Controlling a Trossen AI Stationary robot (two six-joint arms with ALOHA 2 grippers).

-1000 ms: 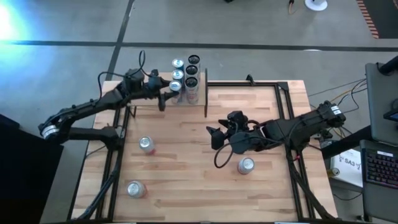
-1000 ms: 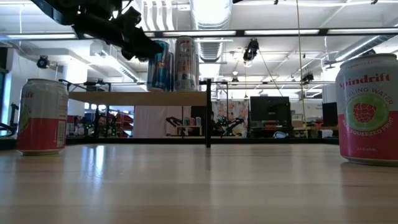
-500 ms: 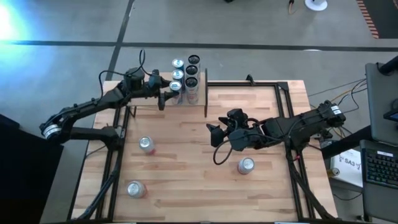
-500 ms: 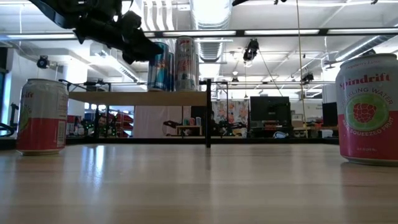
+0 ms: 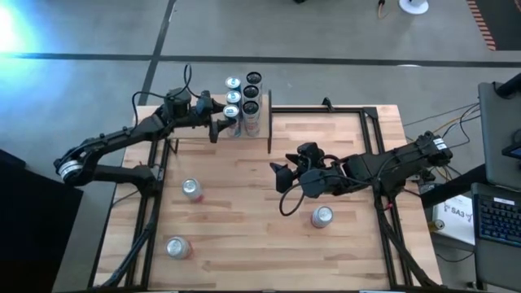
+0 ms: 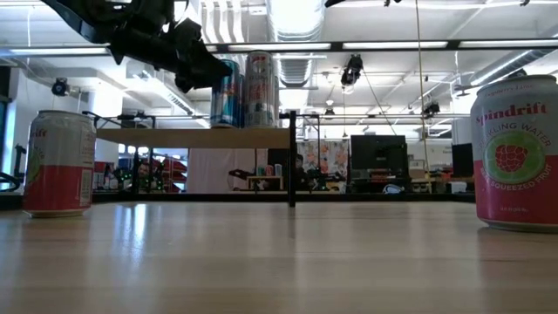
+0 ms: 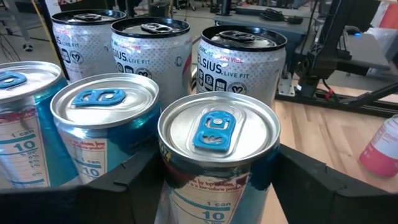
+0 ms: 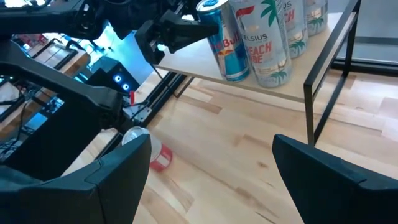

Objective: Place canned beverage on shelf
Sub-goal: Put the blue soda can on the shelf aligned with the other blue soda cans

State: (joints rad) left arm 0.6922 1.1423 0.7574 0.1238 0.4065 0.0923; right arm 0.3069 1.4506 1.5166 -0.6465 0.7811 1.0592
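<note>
The shelf (image 6: 196,137) is a light-wood board with thin dark end panels at the table's far edge, left of middle. Several cans stand on it (image 5: 251,92). My left gripper (image 5: 218,126) is at the shelf's left end. It is part open around a blue can (image 7: 217,149), the nearest of the shelf's cans, which also shows in the right wrist view (image 8: 221,37). My right gripper (image 5: 279,191) hangs open and empty over the table's middle. Three pink-and-white cans (image 5: 191,189) (image 5: 177,247) (image 5: 322,216) stand on the tabletop. My left gripper has the blue can's upper wall (image 7: 171,180), just below the rim, between its two fingers, one on each side. The fingers come roughly level from the table's left. The can is upright with its base on the shelf board (image 6: 228,122), close against its neighbours.
The shelf's dark right end panel (image 5: 269,122) stands upright at the table's far middle. In the low view, pink cans stand at the left (image 6: 59,164) and right (image 6: 516,153). Bare wood lies between the two arms. Black frame rails (image 5: 370,130) run along the table's edges.
My left gripper has edged a little toward the table's right edge, closer in among the shelf's cans. The blue can has stayed upright on the shelf.
</note>
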